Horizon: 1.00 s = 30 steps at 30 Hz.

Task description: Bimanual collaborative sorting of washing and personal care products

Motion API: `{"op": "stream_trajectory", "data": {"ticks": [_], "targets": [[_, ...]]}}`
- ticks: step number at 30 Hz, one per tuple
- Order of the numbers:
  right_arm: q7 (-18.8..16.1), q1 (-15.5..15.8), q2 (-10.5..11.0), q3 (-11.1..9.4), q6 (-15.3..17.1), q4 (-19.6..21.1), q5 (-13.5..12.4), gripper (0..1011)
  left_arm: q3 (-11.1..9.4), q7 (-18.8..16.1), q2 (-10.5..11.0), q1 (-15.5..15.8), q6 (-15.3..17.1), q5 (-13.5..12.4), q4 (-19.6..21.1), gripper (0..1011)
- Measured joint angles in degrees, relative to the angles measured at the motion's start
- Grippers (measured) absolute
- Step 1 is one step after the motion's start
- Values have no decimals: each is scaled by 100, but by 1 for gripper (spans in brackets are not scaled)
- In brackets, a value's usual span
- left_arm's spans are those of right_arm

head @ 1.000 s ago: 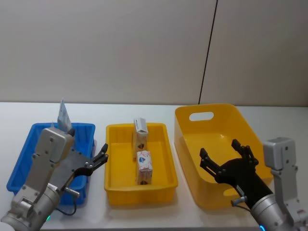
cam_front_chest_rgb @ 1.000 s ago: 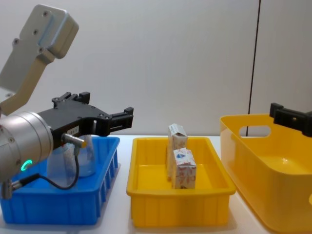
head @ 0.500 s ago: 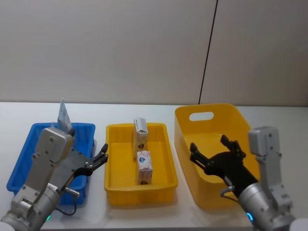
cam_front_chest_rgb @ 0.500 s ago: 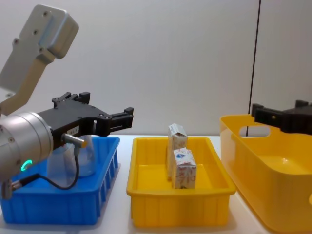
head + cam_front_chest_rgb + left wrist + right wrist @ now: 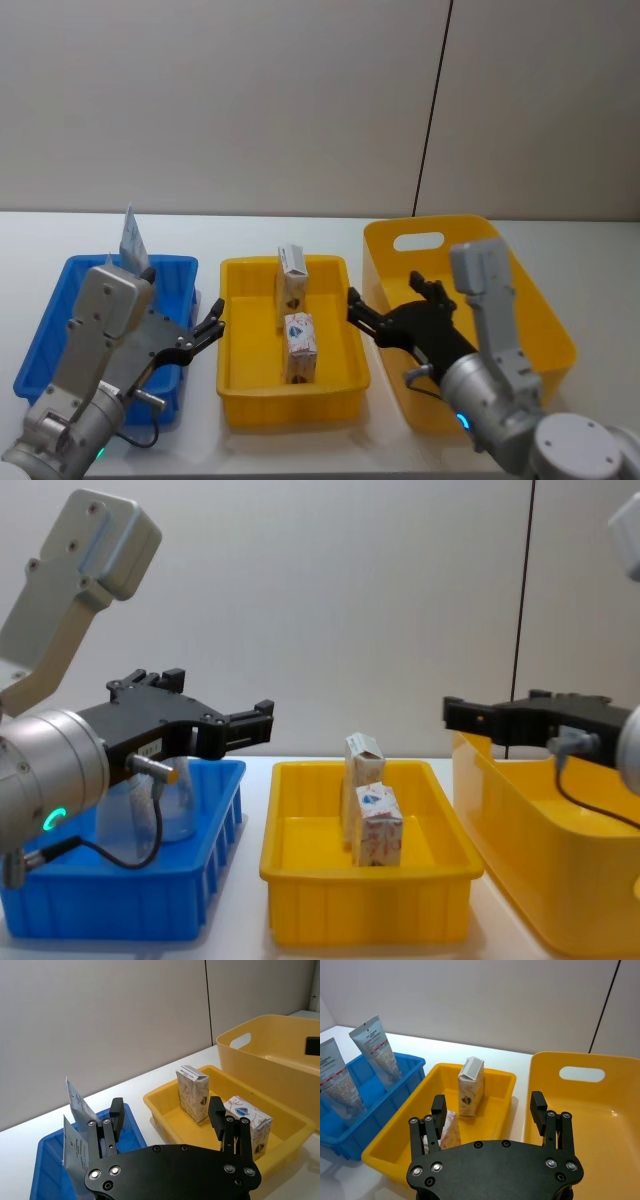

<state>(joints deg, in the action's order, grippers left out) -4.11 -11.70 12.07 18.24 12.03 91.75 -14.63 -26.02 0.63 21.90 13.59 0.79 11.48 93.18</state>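
Observation:
Two white cartons stand in the middle yellow tray (image 5: 240, 372), one at the back (image 5: 292, 272) and one nearer (image 5: 300, 346). Pale squeeze tubes (image 5: 374, 1049) lean upright in the blue bin (image 5: 45, 340); one tube tip (image 5: 132, 240) pokes up behind my left arm. My left gripper (image 5: 208, 328) hangs open over the blue bin's right side, holding nothing. Over the gap between the tray and the large yellow bin (image 5: 525, 290), my right gripper (image 5: 392, 302) is open and empty, above and to the right of the cartons (image 5: 470, 1086).
The three containers stand side by side on a white table before a grey wall. The large yellow bin (image 5: 585, 880) has tall walls and a handle slot (image 5: 581, 1074). White table (image 5: 390, 440) shows in front of the containers.
My right gripper has swung left, from over the large yellow bin to its left rim beside the tray. The left gripper and the cartons have not moved.

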Motion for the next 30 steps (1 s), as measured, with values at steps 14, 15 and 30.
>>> {"op": "stream_trajectory", "data": {"ticks": [14, 15, 30], "targets": [[543, -359, -639, 242, 753, -295, 222, 1002, 0, 0, 0, 0, 0, 0, 0, 1001], [572, -370, -672, 248, 787, -305, 229, 1002, 0, 0, 0, 0, 0, 0, 0, 1001], [1041, -577, -1289, 300, 1638, -475, 283, 1002, 0, 0, 0, 0, 0, 0, 0, 1001]]}}
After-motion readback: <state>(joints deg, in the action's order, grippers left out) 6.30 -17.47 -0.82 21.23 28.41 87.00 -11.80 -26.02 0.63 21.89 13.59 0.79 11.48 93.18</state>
